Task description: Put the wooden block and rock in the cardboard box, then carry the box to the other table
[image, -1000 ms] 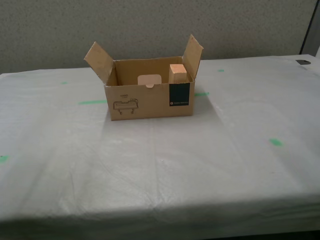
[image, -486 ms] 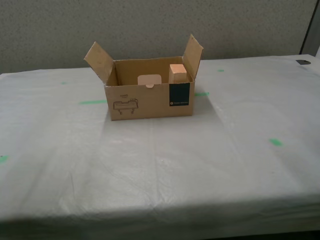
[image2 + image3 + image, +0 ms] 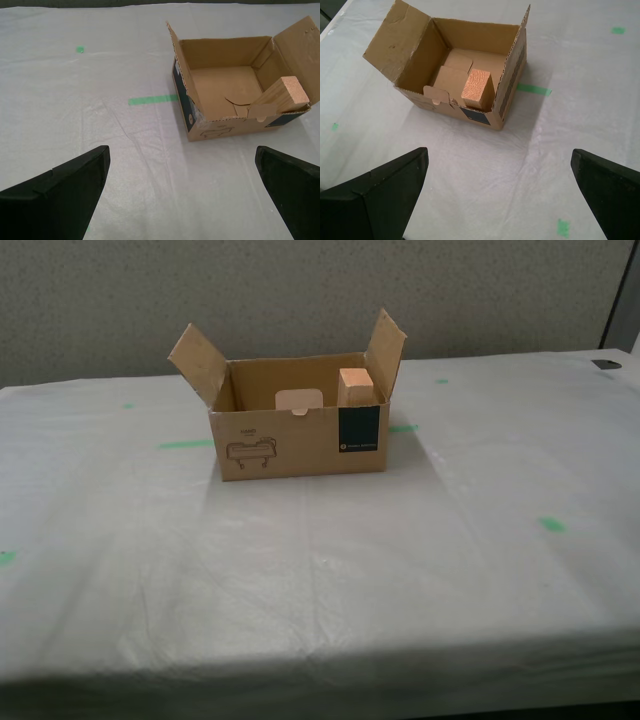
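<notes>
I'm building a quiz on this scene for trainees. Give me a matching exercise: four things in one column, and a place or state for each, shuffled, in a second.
Column one:
1. pale tan wooden block
2. brown corrugated cardboard box
3. bright green tape strip
4. my first end effector

Column two:
A. stuck flat on the wrinkled whitish sheet of the table, beside the box
B. open, holding nothing
C. leaning inside the box, at the end by the dark teal label panel
D. standing on the table, side flaps up

Pairs: 1-C, 2-D, 3-A, 4-B
</notes>
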You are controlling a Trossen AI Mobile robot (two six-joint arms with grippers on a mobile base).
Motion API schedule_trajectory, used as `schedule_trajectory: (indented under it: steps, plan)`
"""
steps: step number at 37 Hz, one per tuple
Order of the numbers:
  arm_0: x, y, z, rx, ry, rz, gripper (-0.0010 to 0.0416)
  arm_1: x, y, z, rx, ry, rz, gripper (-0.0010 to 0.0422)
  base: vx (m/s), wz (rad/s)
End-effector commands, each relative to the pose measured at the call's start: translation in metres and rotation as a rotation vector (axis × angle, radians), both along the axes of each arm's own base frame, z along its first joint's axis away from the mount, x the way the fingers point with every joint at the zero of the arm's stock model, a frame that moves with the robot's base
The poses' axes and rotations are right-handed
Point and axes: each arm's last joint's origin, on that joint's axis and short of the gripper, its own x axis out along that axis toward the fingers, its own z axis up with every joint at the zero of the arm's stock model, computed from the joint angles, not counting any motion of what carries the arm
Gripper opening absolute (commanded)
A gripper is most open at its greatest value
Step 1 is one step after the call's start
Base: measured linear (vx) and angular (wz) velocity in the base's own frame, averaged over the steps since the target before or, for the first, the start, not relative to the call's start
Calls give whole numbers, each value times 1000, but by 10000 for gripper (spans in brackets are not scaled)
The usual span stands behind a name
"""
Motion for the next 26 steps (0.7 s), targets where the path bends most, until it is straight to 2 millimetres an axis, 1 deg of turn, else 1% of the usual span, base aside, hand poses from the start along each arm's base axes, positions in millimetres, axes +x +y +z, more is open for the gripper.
schedule_trajectory:
  steps: [1, 26]
  plan:
    - [0, 0, 0, -1, -2, -3, 399, 0, 0, 0, -1, -1, 2, 398, 0, 0]
    - [0, 0, 0, -2, -2, -3, 399, 0, 0, 0, -1, -1, 2, 398, 0, 0]
